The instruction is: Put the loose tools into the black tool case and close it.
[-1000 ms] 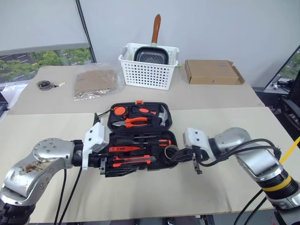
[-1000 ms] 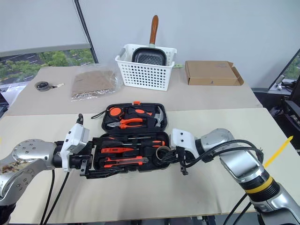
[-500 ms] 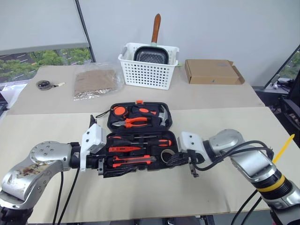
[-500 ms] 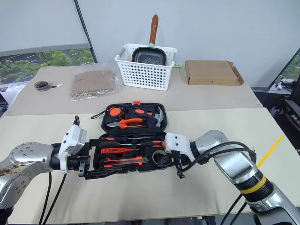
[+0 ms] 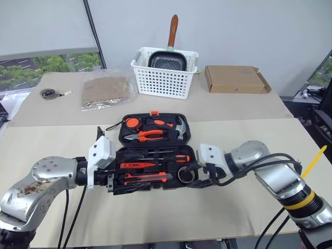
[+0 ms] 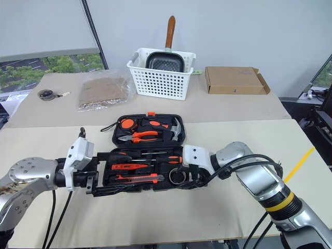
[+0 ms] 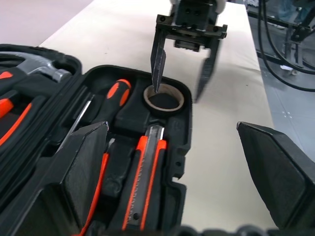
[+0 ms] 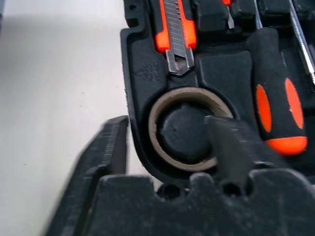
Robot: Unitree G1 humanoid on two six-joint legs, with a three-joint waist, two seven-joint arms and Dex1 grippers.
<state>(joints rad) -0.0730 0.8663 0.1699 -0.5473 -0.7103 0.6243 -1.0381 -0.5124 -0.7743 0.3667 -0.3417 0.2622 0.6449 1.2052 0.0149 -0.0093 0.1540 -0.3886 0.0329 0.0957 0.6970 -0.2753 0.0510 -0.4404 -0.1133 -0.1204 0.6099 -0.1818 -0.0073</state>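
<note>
I see the black tool case lying open at the counter's centre, tape ring seated in its 3 o'clock corner. My right end effector straddles that ring, fingers apart; the left end effector, spread wide, sits at the case's 9 o'clock edge.

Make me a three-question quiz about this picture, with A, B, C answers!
1. Where is the tape ring?
A. In the white basket
B. In the tool case
C. On the cardboard box

2. What colour is the basket?
A. White
B. Blue
C. Green

3. Is the tool case open or shut?
A. Shut and latched
B. Open
C. Half shut

Answers: 1 B, the ring sits in a round pocket at the case's end, where the right gripper stands open, one finger over the ring. 2 A, its slotted walls are white. 3 B, both halves lie flat, showing the tools.
</note>
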